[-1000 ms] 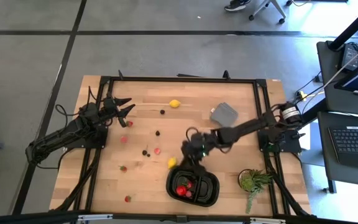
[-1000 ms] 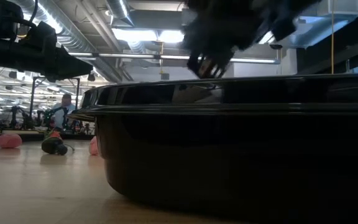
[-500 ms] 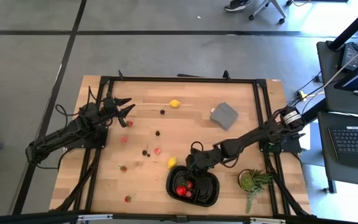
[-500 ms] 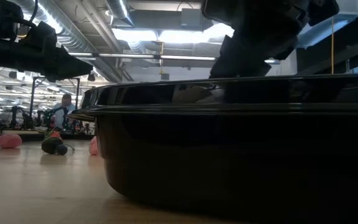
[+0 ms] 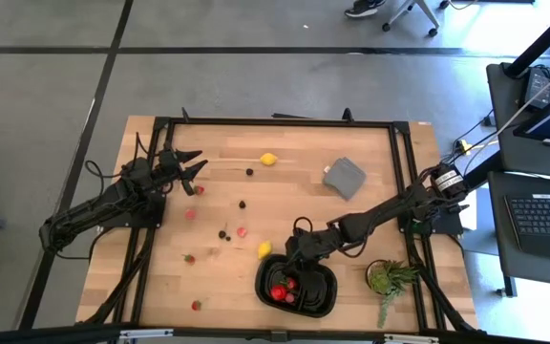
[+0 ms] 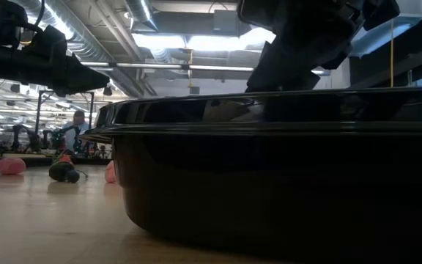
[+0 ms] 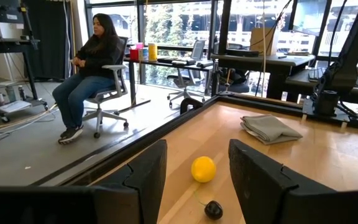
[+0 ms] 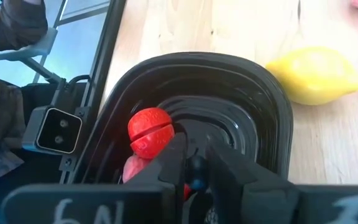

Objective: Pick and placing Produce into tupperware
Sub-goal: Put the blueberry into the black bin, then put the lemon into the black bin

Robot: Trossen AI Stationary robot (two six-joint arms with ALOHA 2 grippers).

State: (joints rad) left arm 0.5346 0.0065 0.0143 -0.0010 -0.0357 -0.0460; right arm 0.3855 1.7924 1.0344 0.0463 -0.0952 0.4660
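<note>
Right gripper (image 5: 299,256) has dropped into the tray (image 5: 325,296), pinching a dark berry (image 8: 196,167); release looks next; left gripper (image 5: 185,167) idles part-open.

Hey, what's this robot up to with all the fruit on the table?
It is sorting produce into a black tray. The right claw is over the tray, shut on a small dark berry, beside red strawberry pieces already inside. The left claw waits at the table's far left side, holding nothing. A lemon lies just outside the tray; another lemon and scattered berries are not yet collected.
</note>
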